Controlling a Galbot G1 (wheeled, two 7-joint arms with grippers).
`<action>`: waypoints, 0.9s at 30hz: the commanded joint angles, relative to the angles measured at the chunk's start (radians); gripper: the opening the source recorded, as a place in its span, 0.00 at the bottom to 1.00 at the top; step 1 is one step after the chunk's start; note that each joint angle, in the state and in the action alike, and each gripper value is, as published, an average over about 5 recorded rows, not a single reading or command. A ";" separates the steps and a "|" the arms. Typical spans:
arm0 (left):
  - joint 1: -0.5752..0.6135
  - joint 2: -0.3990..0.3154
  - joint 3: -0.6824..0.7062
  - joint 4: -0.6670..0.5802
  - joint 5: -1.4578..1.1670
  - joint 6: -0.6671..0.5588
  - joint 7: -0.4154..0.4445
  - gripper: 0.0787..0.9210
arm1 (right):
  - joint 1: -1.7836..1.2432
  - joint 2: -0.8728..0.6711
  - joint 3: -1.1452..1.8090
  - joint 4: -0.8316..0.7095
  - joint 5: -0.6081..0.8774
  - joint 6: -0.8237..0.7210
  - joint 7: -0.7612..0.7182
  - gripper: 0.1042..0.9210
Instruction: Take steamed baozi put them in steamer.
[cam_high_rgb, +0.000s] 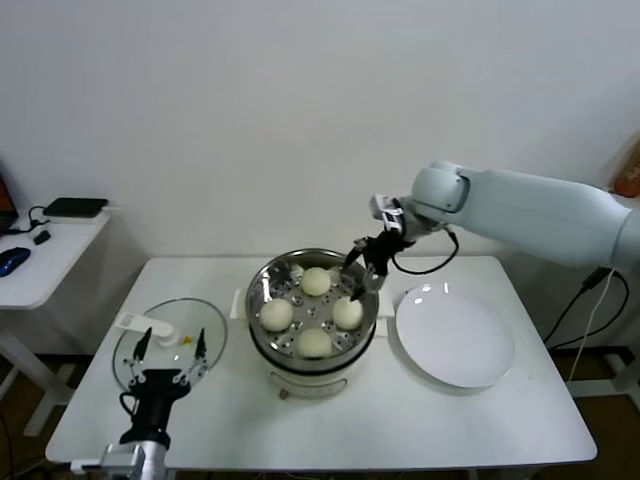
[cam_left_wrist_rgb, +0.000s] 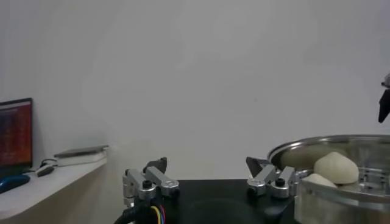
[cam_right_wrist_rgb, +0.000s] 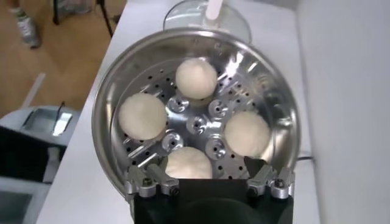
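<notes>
The white rectangular table (cam_high_rgb: 480, 420) carries everything. The round shiny stainless-steel steamer (cam_high_rgb: 262, 300) with its perforated floor sits at its middle on a white pot base, and the white round plate (cam_high_rgb: 455, 340) beside it lies bare. All four small cream-white steamed baozi (cam_high_rgb: 314, 342) rest spaced on the steamer floor, so placing looks finished. The right gripper (cam_high_rgb: 366, 268) hangs over the far rim with jaws spread wide, gripping nothing. The step now is a clean retreat: lift straight up before swinging aside, so the fingers miss the nearest bun and rim. Its clearance above that bun is hard to judge. The left gripper (cam_high_rgb: 168, 360) idles, jaws apart, above the flat glass lid (cam_high_rgb: 215, 330).
</notes>
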 joint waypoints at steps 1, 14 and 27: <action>-0.010 -0.004 0.017 -0.002 -0.006 -0.011 0.003 0.88 | -0.297 -0.300 0.447 0.153 -0.120 0.023 0.167 0.88; 0.004 -0.018 0.065 -0.011 -0.007 -0.028 -0.021 0.88 | -1.193 -0.362 1.361 0.360 -0.305 0.147 0.594 0.88; 0.025 -0.014 0.107 -0.011 0.017 -0.026 -0.050 0.88 | -1.854 -0.045 1.945 0.529 -0.386 0.311 0.743 0.88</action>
